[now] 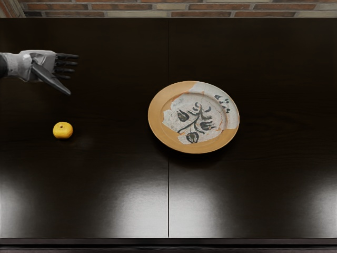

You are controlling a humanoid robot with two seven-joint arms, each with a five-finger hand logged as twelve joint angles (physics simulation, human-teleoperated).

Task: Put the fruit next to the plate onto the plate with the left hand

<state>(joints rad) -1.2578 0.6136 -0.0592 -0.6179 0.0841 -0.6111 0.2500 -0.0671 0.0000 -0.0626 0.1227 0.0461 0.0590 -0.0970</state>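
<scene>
**Head view, approach to the grasp.** The small round orange citrus fruit point(62, 130) lies on the dark glossy surface point(105, 200), well to the left of the round ceramic plate point(158, 113) with an orange rim and a white centre painted with dark flowers. Fruit and plate are apart, with bare surface between them, and the plate carries nothing. The grey-and-black left hand point(46, 66) enters from the left edge and hovers on the far side of the fruit, toward the brick wall point(158, 6). It holds nothing: its dark fingers point(66, 62) are stretched out and slightly parted, pointing right, and the thumb angles down toward the fruit. This spread posture suits an approach, since an opening wider than the fruit lets the fingers close around it. The fruit's position on the left half of the surface probably explains the choice of arm. How high the hand is above the surface cannot be judged from this single view. By the present layout, the grasp, the carry and the release onto the plate are all yet to come. The right arm is out of view.
</scene>
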